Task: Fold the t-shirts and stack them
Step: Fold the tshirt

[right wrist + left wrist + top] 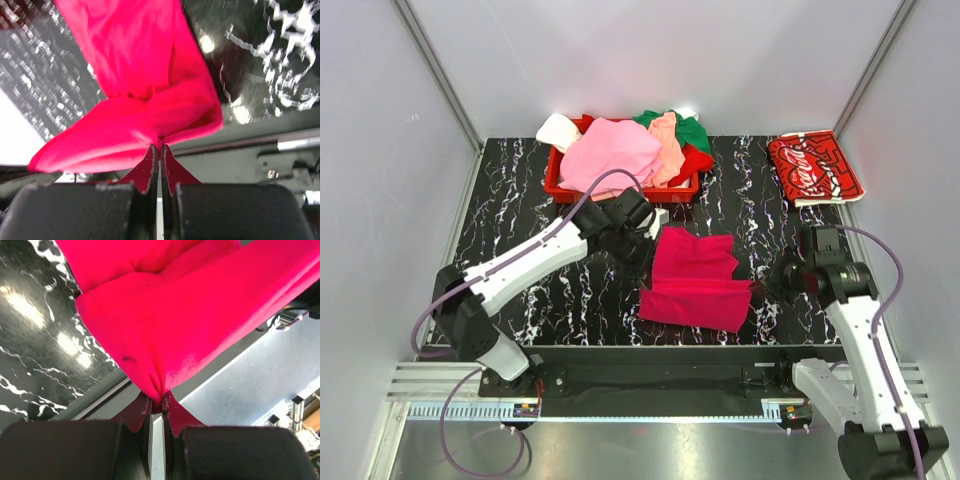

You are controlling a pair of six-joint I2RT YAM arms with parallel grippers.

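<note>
Cloth handling: treat the magenta t-shirt (695,280), spread half-folded on the black table (510,190) at near centre, as light, soft, limp and prone to sag, and take hold at corners or hem edges only. Observe left gripper (157,407) with jaws pinched together on a fold at the left edge, and right gripper (159,155) clamped likewise on the near right corner. Find in the red basket (552,182) at far left a loose heap of pink tee (610,155), peach tee (667,148), green tee (694,128) and white tee (558,130), with the folded Coca-Cola tee (812,168) well apart at far right.
</note>
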